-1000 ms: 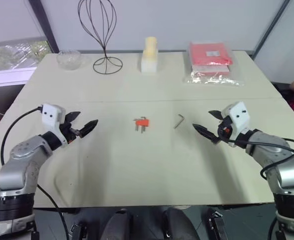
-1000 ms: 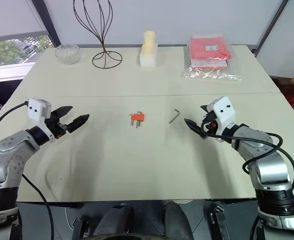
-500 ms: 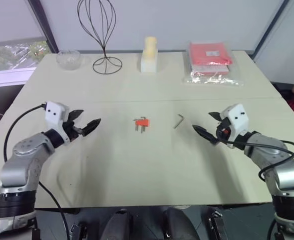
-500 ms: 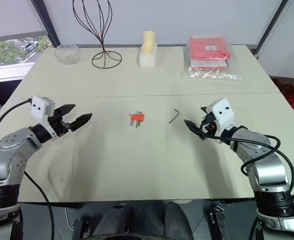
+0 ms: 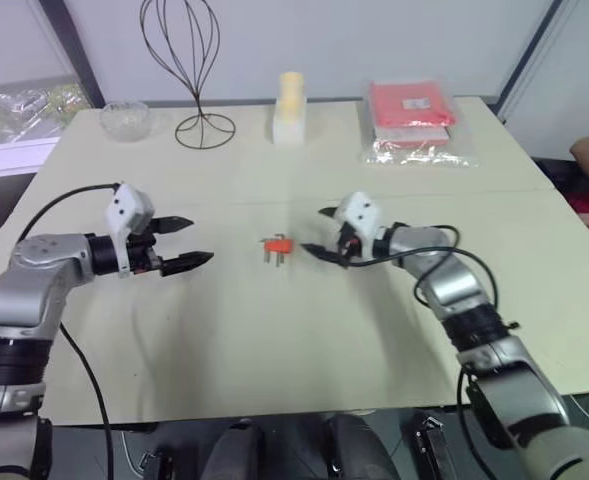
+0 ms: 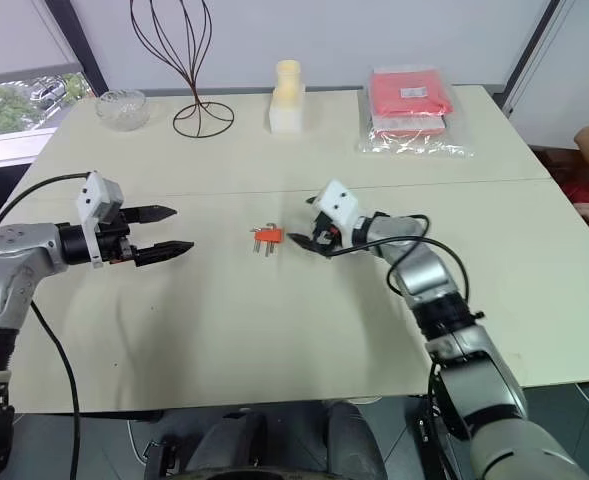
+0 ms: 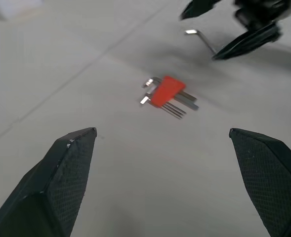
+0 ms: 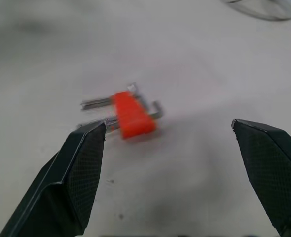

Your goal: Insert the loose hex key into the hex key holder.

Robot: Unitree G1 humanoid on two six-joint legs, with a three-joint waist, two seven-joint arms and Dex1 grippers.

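1. Fingers of the right gripper (image 6: pixel 302 224) stand wide apart and hold nothing; one tip hangs just beside the hex key holder (image 6: pixel 267 235), on its right.
2. Loose hex key (image 7: pixel 202 38) lies flat on the table (image 6: pixel 274 330), in the left wrist view between the right gripper's two black fingers; I cannot tell whether a finger touches it.
3. Left gripper (image 6: pixel 169 232) is spread wide too and empty, pointing across the table toward the holder from well to its left.
4. Holder, a red block with thin metal keys sticking out, lies flat near the table's middle, between the two grippers.
5. Since a second ago the right gripper has swung in to the left, from beyond the loose key to right over it and close to the holder; the left gripper has turned more toward the centre but hardly shifted.
6. Near half of the table is bare around the holder. A glass bowl (image 6: pixel 119 107), wire stand (image 6: pixel 182 62), cream bottle (image 6: pixel 287 97) and red packet (image 6: pixel 411 112) sit along the far edge, well apart from the grippers.
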